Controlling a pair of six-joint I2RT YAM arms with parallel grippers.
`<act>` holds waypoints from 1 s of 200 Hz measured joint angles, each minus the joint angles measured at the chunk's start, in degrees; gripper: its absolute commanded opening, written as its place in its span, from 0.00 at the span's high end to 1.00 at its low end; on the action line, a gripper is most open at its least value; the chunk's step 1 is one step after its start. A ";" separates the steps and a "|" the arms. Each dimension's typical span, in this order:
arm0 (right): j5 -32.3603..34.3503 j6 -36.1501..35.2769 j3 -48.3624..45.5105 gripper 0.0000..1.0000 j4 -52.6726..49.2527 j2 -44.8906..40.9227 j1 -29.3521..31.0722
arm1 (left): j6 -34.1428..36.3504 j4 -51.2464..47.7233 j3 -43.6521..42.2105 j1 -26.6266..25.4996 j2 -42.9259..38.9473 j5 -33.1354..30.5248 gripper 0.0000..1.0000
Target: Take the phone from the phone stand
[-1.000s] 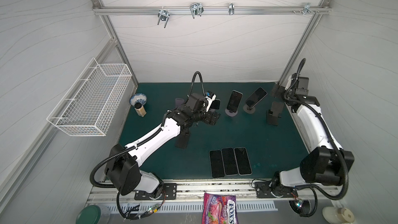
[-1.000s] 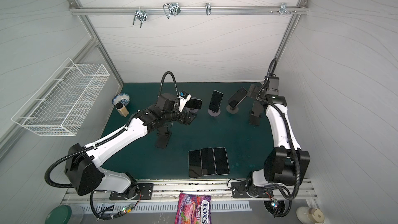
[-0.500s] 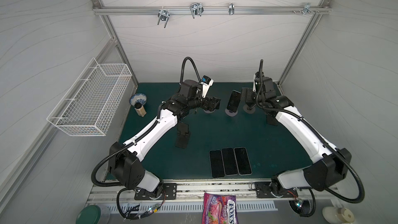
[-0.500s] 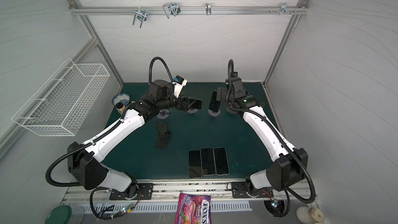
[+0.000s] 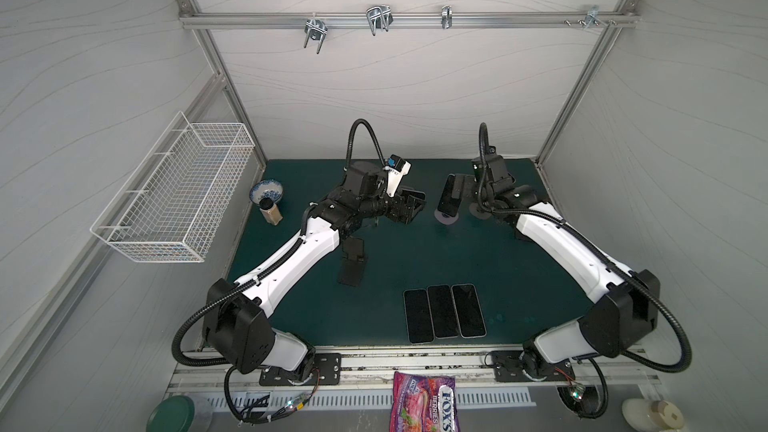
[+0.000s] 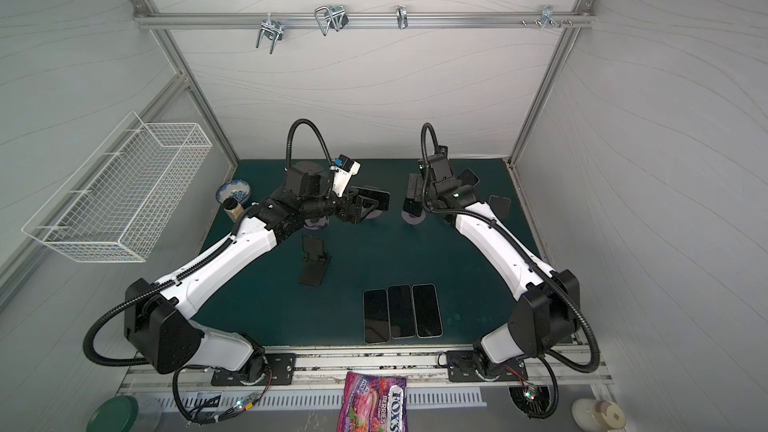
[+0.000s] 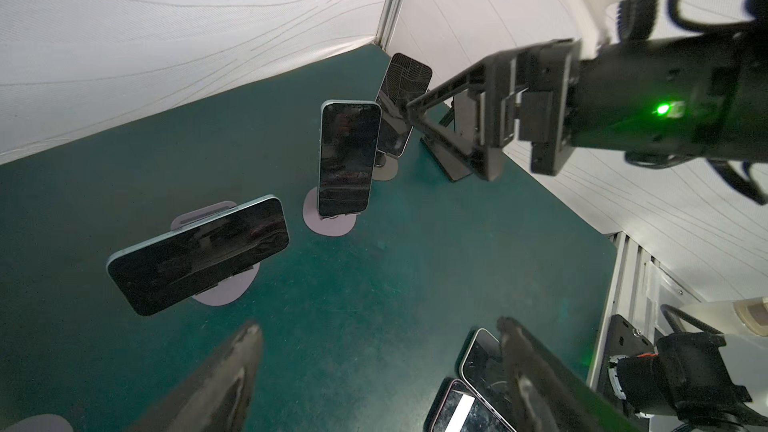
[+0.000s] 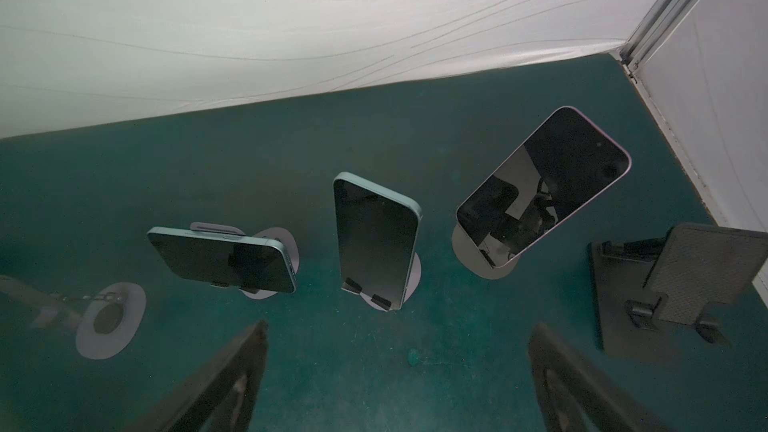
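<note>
Left gripper (image 7: 380, 367): jaws wide, empty, facing the sideways phone (image 7: 199, 255) on its lilac stand (image 7: 224, 292) near the worktop's (image 5: 415, 255) back edge. Upright phone (image 8: 374, 238), mid-row: right gripper (image 8: 399, 367) before it, jaws wide, empty. Tilted phone (image 8: 544, 184), then empty black stand (image 8: 681, 284), toward the back right corner. Risk: stands sit close; a wide jaw may clip a neighbour and topple it. Open room: mid-worktop, behind three flat phones (image 5: 444, 311) at the front edge.
</note>
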 measured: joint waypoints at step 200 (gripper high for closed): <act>13.79 8.09 9.92 0.08 0.55 18.47 4.04 | 0.17 -0.13 -0.37 0.00 -0.87 -5.18 0.10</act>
